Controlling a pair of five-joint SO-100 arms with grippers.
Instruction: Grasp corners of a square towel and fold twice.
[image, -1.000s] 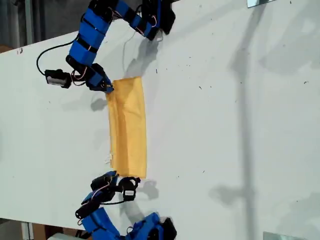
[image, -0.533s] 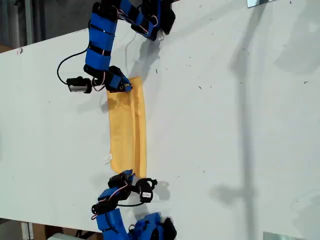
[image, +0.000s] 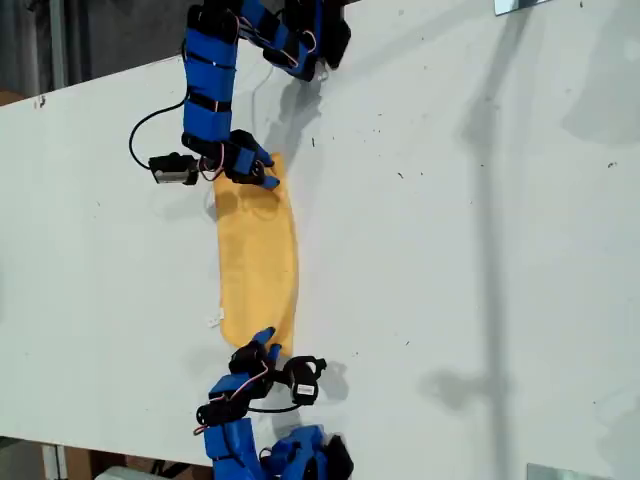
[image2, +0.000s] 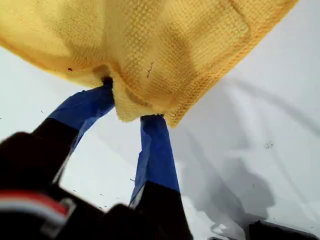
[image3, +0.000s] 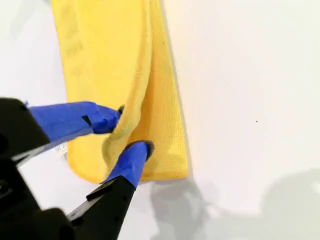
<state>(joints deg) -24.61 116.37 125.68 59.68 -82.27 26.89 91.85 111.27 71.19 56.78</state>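
My first pincer (image2: 129, 104) is pinched on a rounded, hemmed corner of the towel (image2: 165, 45). The cloth bunches between the two blue tips and hangs clear of the white worktop (image2: 280, 100) beneath. My second pincer (image3: 131, 130) is likewise clamped on cloth, holding a raised ridge of the upper layer at the opposite end, close to the small white tag (image3: 61, 148).

In the exterior view, the towel (image: 258, 255) lies as a narrow yellow-orange strip in the middle-left of the worktop (image: 450, 250). My first pincer (image: 262, 172) is at its upper end and my second pincer (image: 265, 340) at its lower end.

As I judge it, the first fold is in place or nearly so. The strip is about half as wide as it is long, and the layers look roughly stacked, though I can't tell how well the edges line up. Still to do are releasing these corners, regrasping at one short end, and bringing it over to the other for the second fold.
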